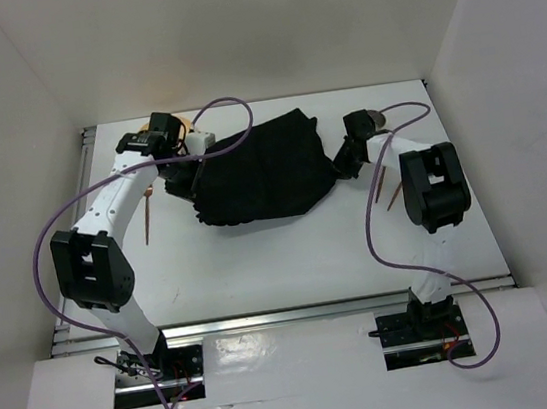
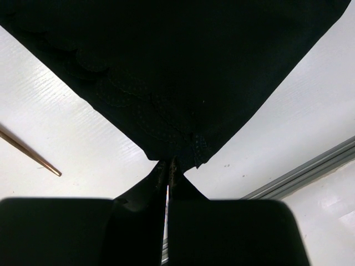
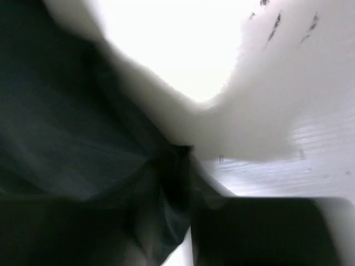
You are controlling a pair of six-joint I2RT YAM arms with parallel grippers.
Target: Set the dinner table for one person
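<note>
On the left gripper (image 2: 167, 168) the jaws pinch a corner of the black cloth mat (image 2: 183, 66) near the counter's (image 2: 66, 122) far edge, probably to pull it flat. The right gripper (image 1: 341, 168) is at the opposite side, and I cannot tell whether its jaws grip.

Biggest open patch is the near half of the dinner table (image 1: 291, 263), bare white from the black cloth (image 1: 264, 170) down to the near rail (image 1: 337, 307); the cloth sits bunched across the back middle, so nothing slides flat through there; the left arm (image 1: 103, 212) slants over the left side with one piece of cutlery lying just beside it; the right arm (image 1: 432, 184) hangs over the right side, two more pieces (image 1: 389, 192) next to it; a purple cable (image 1: 369, 222) loops across the right-hand gap; white walls (image 1: 4, 149) box in three sides.
</note>
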